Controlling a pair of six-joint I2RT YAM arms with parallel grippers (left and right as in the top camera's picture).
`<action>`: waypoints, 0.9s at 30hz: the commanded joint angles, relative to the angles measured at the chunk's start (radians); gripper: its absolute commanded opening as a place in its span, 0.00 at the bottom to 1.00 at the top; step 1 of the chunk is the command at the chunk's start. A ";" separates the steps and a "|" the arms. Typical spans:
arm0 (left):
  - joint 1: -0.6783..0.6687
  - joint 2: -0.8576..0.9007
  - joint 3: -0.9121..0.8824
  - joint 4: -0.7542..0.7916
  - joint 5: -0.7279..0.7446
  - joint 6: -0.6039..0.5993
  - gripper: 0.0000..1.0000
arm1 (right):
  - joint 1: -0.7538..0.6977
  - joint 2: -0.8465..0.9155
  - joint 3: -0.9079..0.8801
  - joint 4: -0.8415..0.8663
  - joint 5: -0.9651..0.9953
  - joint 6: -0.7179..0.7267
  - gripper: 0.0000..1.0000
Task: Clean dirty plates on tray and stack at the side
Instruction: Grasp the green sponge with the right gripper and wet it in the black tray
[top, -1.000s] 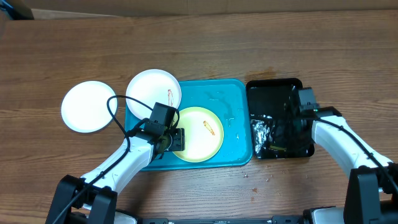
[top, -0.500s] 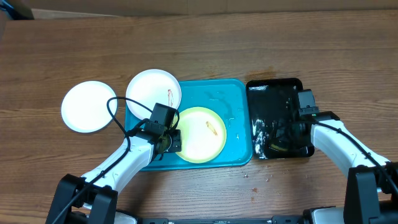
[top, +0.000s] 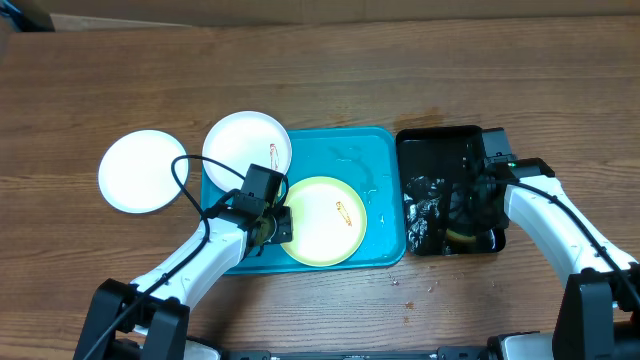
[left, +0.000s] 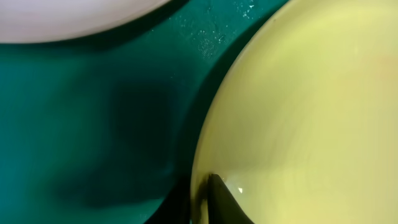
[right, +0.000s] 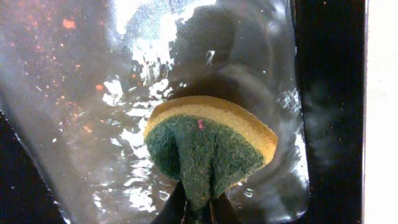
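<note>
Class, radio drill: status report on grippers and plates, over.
Left gripper shut on yellow-green plate rim. Right gripper shut on sponge in black tray. No obstruction seen.

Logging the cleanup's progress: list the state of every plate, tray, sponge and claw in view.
yellow-green plate: on blue tray, orange smear, dirty.
smeared white plate: overhanging blue tray's corner, dirty.
plain white plate: on table, no smear visible.
blue tray: wet with droplets.
black tray: wet.
sponge: folded, held over black tray.
left claw: shut on yellow-green plate's rim.
right claw: shut on sponge.
</note>
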 joint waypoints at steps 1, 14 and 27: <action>0.001 0.018 -0.008 -0.003 -0.003 0.006 0.28 | -0.002 -0.002 0.021 0.022 0.013 -0.030 0.04; 0.001 0.018 -0.008 0.004 -0.003 0.006 0.04 | -0.002 -0.003 0.039 0.084 0.025 -0.125 0.04; 0.001 0.018 -0.008 0.004 -0.003 0.006 0.05 | -0.002 -0.003 0.143 -0.077 0.018 -0.164 0.04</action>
